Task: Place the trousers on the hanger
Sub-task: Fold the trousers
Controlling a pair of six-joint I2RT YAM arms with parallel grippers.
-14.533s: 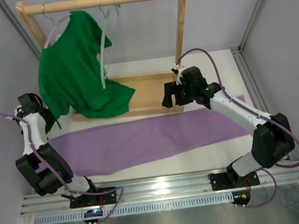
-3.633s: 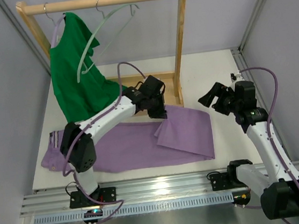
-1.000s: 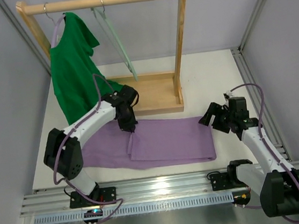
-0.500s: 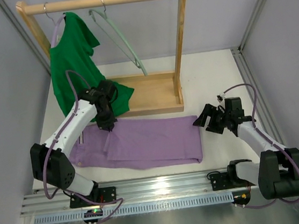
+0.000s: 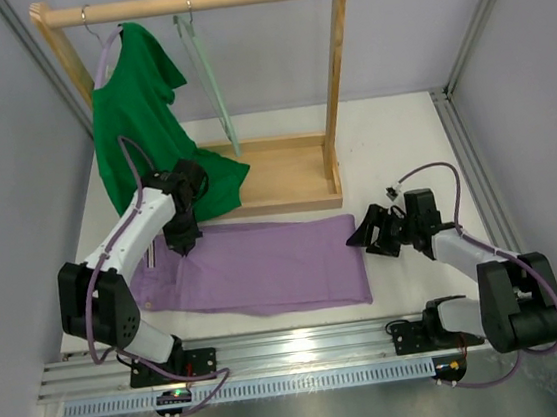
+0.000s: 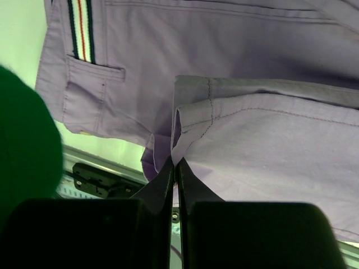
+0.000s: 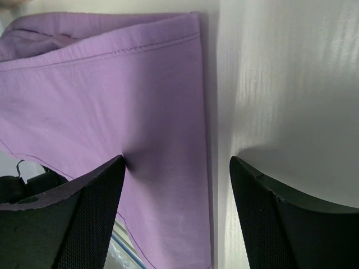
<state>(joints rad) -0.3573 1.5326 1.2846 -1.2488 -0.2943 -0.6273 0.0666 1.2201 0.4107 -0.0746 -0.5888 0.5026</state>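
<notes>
The trousers (image 5: 265,265) lie folded flat on the white table (image 5: 391,135), the long side parallel to the near edge, the waist end to the left and the folded end to the right. Their far edge runs just beside the wooden base of the rack (image 5: 335,71), and their near edge stays a little away from the metal rail (image 5: 294,348) at the front. The left claw (image 5: 184,244) stands at the far left corner of the cloth; in the left wrist view this claw (image 6: 175,165) is clenched, grasping a hemmed fold of the trousers (image 6: 252,140), with the striped band (image 6: 81,28) beyond it and the green shirt (image 6: 22,140) at the side. The right claw (image 5: 365,239) is at the right edge of the cloth and is released: in the right wrist view the claw (image 7: 176,161) has its fingers spread wide, one on the trousers (image 7: 101,95) and one over the bare table (image 7: 280,84), the edge of the cloth between them. The pale hanger (image 5: 205,76) hangs on the top bar, seen nearly edge-on, apart from the right post. Grey walls close the three sides. There are two arms, two hangers, one shirt (image 5: 138,124) on the lavender hanger (image 5: 103,55), one pair of trousers and one rack
</notes>
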